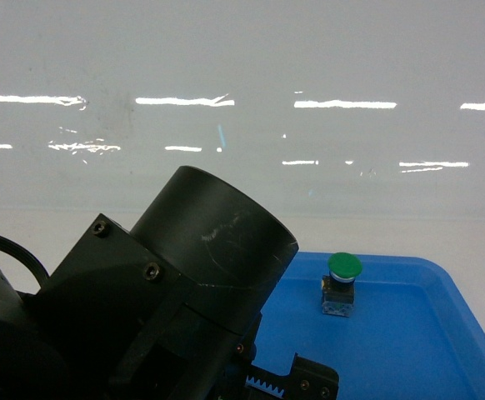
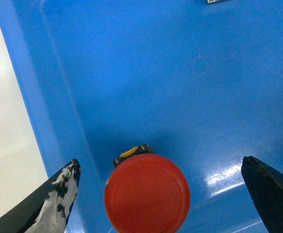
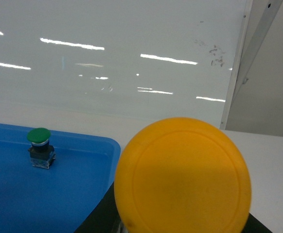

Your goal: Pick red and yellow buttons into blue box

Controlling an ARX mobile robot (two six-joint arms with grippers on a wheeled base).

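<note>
In the left wrist view the red button stands upright on the floor of a shallow blue tray, near its left wall. My left gripper is open, with its fingers wide apart on either side of the red cap and not touching it. The right wrist view is filled by the yellow button. My right gripper is shut on it, dark fingers showing at both lower corners, and holds it above the white table just right of the tray. The blue box is in view.
A green-capped button with a metallic body stands in the tray, also seen as the green button from the right wrist. My left arm's black housing blocks the lower left of the head view. A glossy white wall stands behind the table.
</note>
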